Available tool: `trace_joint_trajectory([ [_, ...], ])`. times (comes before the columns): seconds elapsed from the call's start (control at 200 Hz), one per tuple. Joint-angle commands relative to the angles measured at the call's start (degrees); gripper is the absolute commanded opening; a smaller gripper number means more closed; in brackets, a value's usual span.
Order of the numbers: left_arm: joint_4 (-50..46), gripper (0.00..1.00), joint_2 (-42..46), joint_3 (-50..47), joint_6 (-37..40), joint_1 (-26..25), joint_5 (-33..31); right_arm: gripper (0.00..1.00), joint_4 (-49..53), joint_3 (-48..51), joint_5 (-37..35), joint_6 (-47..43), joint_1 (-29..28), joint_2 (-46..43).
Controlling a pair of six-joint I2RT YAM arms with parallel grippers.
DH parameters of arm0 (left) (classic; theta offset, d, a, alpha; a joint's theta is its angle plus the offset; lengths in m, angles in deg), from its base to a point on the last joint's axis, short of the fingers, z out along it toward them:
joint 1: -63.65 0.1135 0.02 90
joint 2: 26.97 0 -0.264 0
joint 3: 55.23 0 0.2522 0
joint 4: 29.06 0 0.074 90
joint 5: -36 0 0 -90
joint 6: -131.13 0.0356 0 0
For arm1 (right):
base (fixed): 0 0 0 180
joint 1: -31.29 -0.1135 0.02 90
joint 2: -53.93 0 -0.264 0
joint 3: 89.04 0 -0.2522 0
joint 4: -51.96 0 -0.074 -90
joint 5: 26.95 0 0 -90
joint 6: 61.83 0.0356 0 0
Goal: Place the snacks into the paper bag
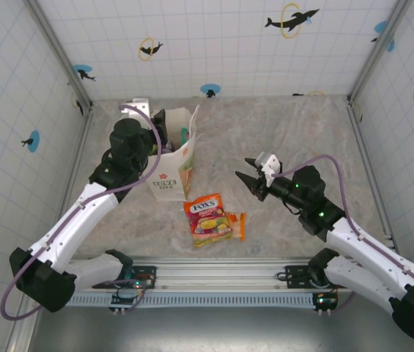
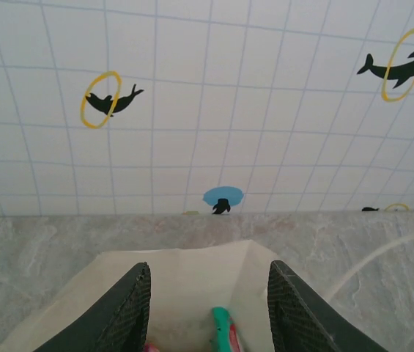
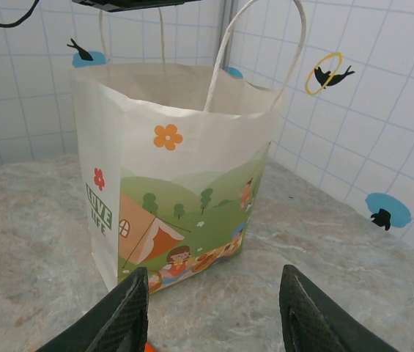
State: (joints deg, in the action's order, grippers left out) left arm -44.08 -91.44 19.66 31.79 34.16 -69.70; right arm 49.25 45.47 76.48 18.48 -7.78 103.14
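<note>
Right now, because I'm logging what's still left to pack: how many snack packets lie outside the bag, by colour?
red packet: 1
orange packet: 1
Total: 2, both lying outside the paper bag

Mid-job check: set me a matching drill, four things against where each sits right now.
1 left gripper
2 right gripper
3 FOX'S packet
4 teal packet

A lying flat on the table
B inside the paper bag
C open, above the bag's mouth
D open and empty, facing the bag's printed side

Pairs: 1-C, 2-D, 3-A, 4-B
</note>
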Motion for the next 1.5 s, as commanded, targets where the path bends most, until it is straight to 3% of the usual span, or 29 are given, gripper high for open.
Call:
trace_joint_trajectory([
  [0.0, -2.9, 0.47, 1.6, 3.5, -1.8, 0.4, -1.1, 0.49, -2.2, 0.8, 0.7, 0.1, -0.4, 0.6],
  [0.14, -11.1, 0.49, 1.2, 8.0, -3.1, 0.5, 0.6, 0.49, -1.9, 0.6, 0.5, 1.2, -0.5, 1.4],
  [0.325, -21.1, 0.5, 1.8, 9.2, -4.3, 0.4, 7.8, 0.5, 1.5, -0.9, 0.1, 9.0, -0.6, 4.3],
  [0.51, -21.5, 0.52, 5.9, 1.5, -4.8, 0.4, 18.3, 0.48, 4.0, 0.5, 1.4, 22.3, -0.9, 7.6],
  [0.716, -23.6, 0.54, 8.2, -3.2, -0.7, 0.5, 29.3, 0.48, 9.8, 1.3, 2.3, 30.8, -1.1, 9.7],
  [1.066, -24.0, 0.51, 12.8, -12.8, 0.3, 0.4, 40.7, 0.47, 15.5, 1.2, 8.1, 41.2, -3.0, 18.3],
  [1.186, -25.9, 0.51, 14.9, -14.0, 0.3, 0.5, 39.6, 0.48, 15.2, -0.9, 11.0, 41.9, -3.3, 22.5],
  [1.496, -24.9, 0.58, 16.5, -7.7, 0.1, 0.5, 26.3, 0.52, 15.1, -6.6, 11.8, 42.1, -4.0, 31.5],
])
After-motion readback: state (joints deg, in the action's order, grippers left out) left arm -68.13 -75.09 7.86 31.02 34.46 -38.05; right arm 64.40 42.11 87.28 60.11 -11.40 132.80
